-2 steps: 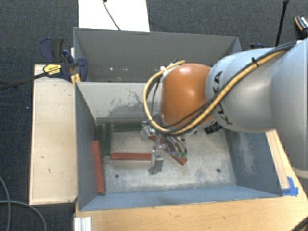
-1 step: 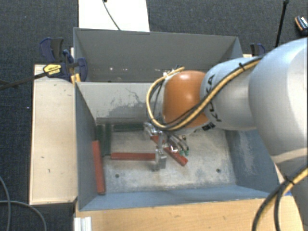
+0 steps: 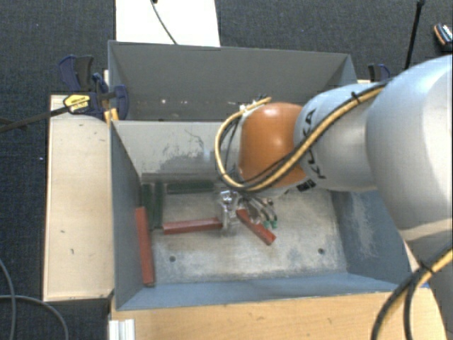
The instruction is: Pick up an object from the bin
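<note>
Three red rectangular bars lie on the floor of the grey metal bin as I look down on it: a long red bar along the foot of the left wall, a mid-length red bar lying crosswise near the middle of the floor, and a short red bar just beyond it, tilted down to the right. The gripper is low in the bin. Its metal tip is at the right end of the mid-length red bar, between that bar and the short red bar. I cannot tell whether the jaws are open or closed, nor whether they touch either bar; the orange wrist cover and looped cables hang right above them. In the far left corner, one dark green bar runs beside the long red bar and a second dark green strip lies along the foot of the back wall. A small green piece shows just right of the short red bar, too small for me to identify
</note>
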{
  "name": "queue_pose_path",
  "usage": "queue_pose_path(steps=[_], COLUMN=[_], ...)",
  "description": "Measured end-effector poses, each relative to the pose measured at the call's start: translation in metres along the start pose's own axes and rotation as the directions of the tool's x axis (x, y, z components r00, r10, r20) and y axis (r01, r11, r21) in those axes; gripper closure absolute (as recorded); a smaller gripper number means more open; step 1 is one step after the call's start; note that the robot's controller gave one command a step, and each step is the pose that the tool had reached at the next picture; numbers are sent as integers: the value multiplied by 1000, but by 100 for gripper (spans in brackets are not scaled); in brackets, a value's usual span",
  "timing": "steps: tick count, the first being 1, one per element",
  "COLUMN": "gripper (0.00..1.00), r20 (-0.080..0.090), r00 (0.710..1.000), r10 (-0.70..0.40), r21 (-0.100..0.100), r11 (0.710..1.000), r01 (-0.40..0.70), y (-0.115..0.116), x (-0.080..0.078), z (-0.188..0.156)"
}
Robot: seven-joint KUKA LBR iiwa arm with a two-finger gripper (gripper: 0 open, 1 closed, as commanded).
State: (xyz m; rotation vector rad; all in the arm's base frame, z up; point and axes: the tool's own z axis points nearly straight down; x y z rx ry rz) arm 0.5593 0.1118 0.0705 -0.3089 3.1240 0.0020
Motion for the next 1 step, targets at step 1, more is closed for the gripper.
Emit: queue_pose_path(steps=[1], gripper=[100], r20=[8], r00=[1000], r10=[31], r21=[1], r11=[1000], r01=[-31], y=[-15], x=[15], z=[-133])
